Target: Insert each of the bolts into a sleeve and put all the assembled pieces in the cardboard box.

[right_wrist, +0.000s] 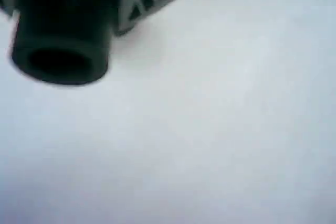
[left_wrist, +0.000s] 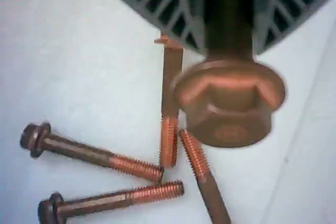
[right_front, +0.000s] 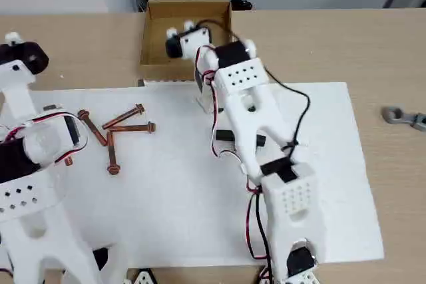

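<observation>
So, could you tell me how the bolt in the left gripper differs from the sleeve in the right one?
The bolt is copper-coloured; the sleeve is black. The bolt ends in a flanged hex head, while the sleeve ends in a plain round rim with an open bore. Both are gripped over the white sheet.

Bright, even, diffuse light fills the high view. The white sheet (right_front: 166, 217) on the worktop (right_front: 373, 38) is nearly washed out, and the loose bolts (right_front: 111, 151) at 9 o'clock cast only short, soft shadows. In the left wrist view the nearest bolt (left_wrist: 228, 103) sits too close to the lens and blurs, while those lying on the sheet are crisper. The right wrist view is soft throughout: the black sleeve (right_wrist: 60, 51) is out of focus, with a faint shadow beside it.
</observation>
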Motion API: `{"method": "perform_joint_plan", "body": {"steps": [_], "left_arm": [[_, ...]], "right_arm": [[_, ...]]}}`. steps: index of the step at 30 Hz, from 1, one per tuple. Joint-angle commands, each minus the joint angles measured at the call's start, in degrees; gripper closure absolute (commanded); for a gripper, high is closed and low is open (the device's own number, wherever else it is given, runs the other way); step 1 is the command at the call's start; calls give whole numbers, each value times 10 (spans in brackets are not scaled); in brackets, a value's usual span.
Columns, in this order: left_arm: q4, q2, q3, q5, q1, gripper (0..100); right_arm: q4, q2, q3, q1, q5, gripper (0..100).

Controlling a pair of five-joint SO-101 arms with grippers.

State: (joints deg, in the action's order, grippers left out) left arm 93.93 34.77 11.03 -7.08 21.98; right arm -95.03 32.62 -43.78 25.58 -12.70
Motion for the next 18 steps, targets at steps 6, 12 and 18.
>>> {"method": "perform_joint_plan", "body": {"steps": [6,12,18], "left_arm": [[-56,18,-2,40,-4,993],[-88,13,-2,43,-4,993],[-131,13,-1,41,-34,993]], "right_arm": [[-9,-209,-4,3,6,963],[-9,-331,-4,5,142,963],[-10,-454,55,5,165,964]]}}
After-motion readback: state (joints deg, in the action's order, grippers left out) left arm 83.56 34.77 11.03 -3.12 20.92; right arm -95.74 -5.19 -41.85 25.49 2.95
